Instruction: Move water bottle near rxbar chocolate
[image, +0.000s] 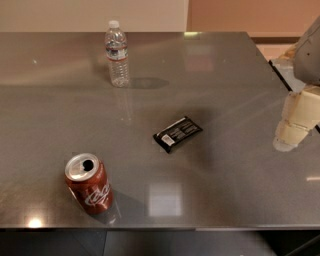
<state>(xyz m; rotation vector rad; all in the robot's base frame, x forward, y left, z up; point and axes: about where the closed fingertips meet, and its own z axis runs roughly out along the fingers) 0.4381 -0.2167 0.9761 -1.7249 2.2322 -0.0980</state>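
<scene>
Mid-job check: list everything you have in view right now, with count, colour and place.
water bottle: one, clear with white cap and white-and-red label, upright towards the table's back, left of centre.
rxbar chocolate: one, black with white print, lying flat near the table's centre.
soda can: one, red with silver top, at the front left.
table: one, glossy grey, under all three items.
gripper: one, cream, at the right edge of the view, apart from every item.
</scene>
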